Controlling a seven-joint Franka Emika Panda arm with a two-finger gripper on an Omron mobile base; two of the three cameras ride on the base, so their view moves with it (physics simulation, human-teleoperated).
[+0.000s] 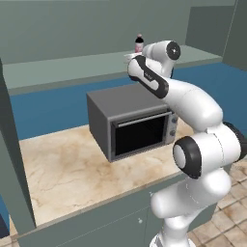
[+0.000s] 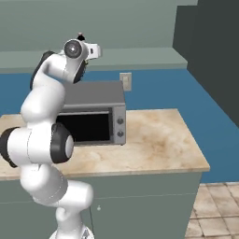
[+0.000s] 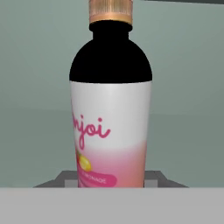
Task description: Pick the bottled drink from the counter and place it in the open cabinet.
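Observation:
The bottled drink (image 3: 111, 118) stands upright right in front of the hand camera, with a white label, pink lower body and dark shoulder. My gripper (image 3: 111, 178) is shut on the bottled drink, a grey fingertip (image 3: 66, 178) against each side of its base. In the left base view the bottled drink (image 1: 139, 44) pokes up behind my raised hand (image 1: 131, 58), over the long shelf of the open cabinet (image 1: 58, 67). From the right, its cap (image 2: 81, 36) shows just above the wrist. Whether its base rests on the shelf is hidden.
A dark grey microwave (image 1: 130, 120) sits on the beige marble counter (image 1: 62, 164) directly under my arm. An open cabinet door (image 1: 9, 169) hangs at the far left, and another dark door (image 2: 214, 60) at the right. A wall outlet (image 2: 125, 80) sits above the microwave.

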